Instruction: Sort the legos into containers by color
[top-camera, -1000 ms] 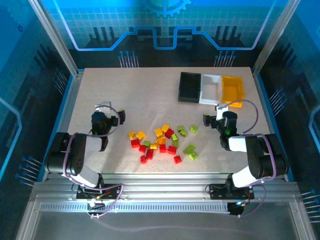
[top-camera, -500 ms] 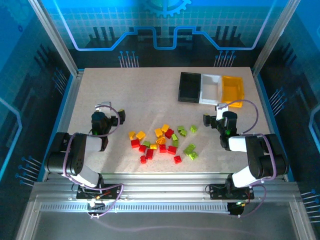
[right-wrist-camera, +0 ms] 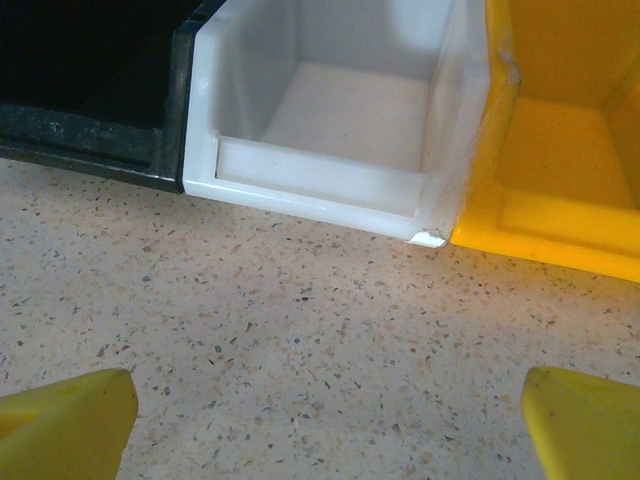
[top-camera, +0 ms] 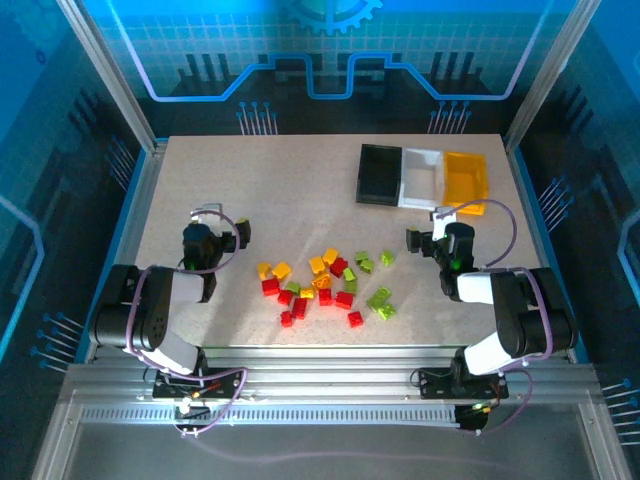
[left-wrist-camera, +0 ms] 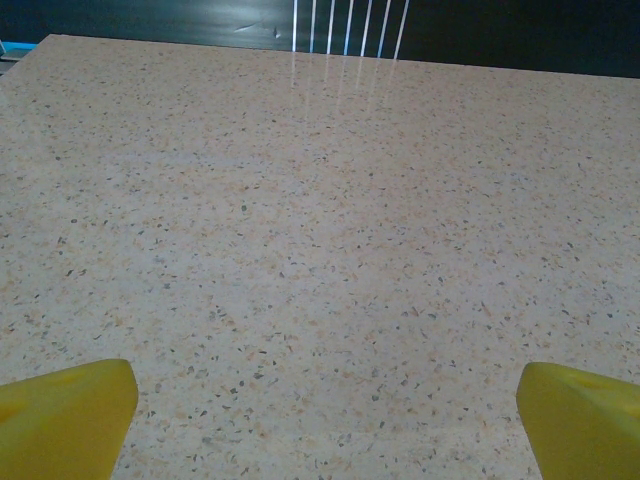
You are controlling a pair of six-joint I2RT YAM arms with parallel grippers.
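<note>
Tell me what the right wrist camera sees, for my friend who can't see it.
A white bin sits straight ahead on a speckled table, with a black bin against its left side and a yellow-orange bin against its right. The right gripper is open, its yellow fingertips at the bottom corners.

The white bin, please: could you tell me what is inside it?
The white bin shows only bare white floor, with nothing lying on it. Its raised front lip covers the nearest strip of floor, so that part is unseen.
</note>
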